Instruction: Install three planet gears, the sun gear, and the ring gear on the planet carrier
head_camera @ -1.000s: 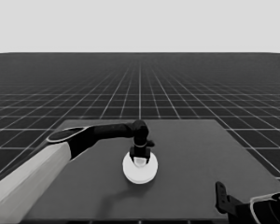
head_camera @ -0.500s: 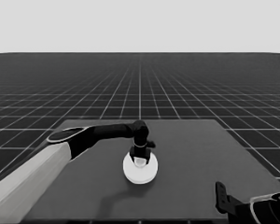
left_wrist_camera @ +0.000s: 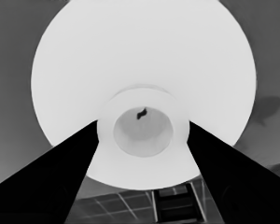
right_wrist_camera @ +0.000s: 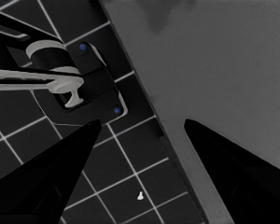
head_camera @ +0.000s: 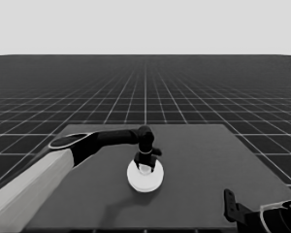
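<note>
The larger round part [head_camera: 144, 178], the ring gear, lies flat at the table's middle. In the left wrist view this larger round part [left_wrist_camera: 144, 60] fills the picture, with a raised rim around its centre hole. My left gripper [head_camera: 144, 164] reaches in from the left and stands straight over that hole. Its two fingers [left_wrist_camera: 60, 172] press against opposite sides of the raised rim, so my left gripper [left_wrist_camera: 142, 128] is shut on it. No planet gears, sun gear or planet carrier show in any view. My right gripper [head_camera: 231, 208] waits open at the lower right corner.
The right wrist view looks past the right gripper [right_wrist_camera: 142, 126] at the table's edge [right_wrist_camera: 214, 79] and the floor grid. Dark machinery with pale bands and blue lights [right_wrist_camera: 72, 86] sits beyond that edge. A tiny white speck [right_wrist_camera: 140, 196] lies on the floor.
</note>
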You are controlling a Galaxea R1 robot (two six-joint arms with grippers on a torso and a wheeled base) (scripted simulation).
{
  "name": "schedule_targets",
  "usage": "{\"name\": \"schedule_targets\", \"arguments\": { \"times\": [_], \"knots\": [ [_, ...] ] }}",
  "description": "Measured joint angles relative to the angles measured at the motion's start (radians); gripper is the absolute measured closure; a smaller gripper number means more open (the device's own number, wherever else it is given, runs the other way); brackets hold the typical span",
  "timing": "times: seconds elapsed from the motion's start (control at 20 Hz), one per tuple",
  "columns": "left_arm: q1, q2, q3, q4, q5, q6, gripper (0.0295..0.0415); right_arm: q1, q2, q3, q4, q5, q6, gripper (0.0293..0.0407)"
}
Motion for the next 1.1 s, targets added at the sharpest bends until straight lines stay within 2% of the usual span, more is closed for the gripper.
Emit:
{"name": "schedule_targets", "arguments": {
  "times": [1.1],
  "knots": [
    [0.002, 0.000, 0.000, 0.000, 0.000, 0.192, 0.0362, 0.000, 0.000, 0.000, 0.000, 0.000, 0.000, 0.0315]
  ]
}}
